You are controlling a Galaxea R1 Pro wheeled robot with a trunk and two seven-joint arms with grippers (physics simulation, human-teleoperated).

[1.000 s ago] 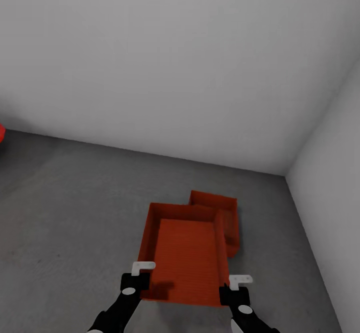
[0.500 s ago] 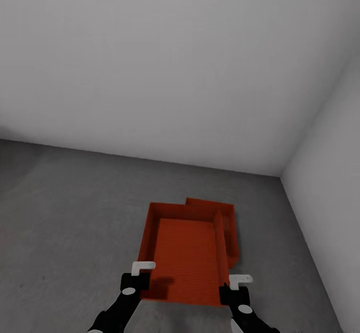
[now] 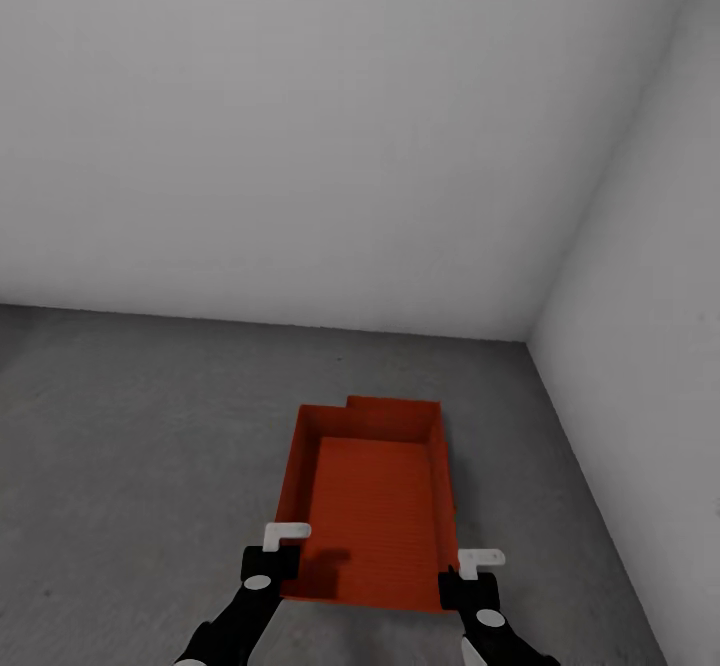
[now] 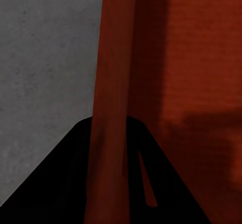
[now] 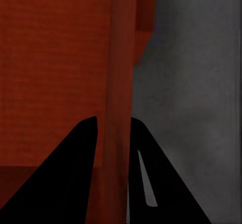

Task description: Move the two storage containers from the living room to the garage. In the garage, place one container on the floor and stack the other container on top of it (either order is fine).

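Observation:
I hold one orange-red storage container (image 3: 375,506) level between both arms, above the dark grey garage floor (image 3: 150,446). My left gripper (image 3: 272,564) is shut on its left wall (image 4: 113,82), and my right gripper (image 3: 470,578) is shut on its right wall (image 5: 120,72). The other storage container (image 3: 395,408) lies on the floor almost entirely beneath the held one. Only a strip of its far end shows past the held rim, plus a sliver (image 5: 144,27) in the right wrist view.
A white wall (image 3: 300,146) runs across the back and meets a second white wall (image 3: 650,346) at a corner on the right. Open concrete floor stretches to the left of the containers.
The whole view has swung, so the wall corner sits further left. The held container now covers nearly all of the lower one, which earlier stuck out at the right and far side.

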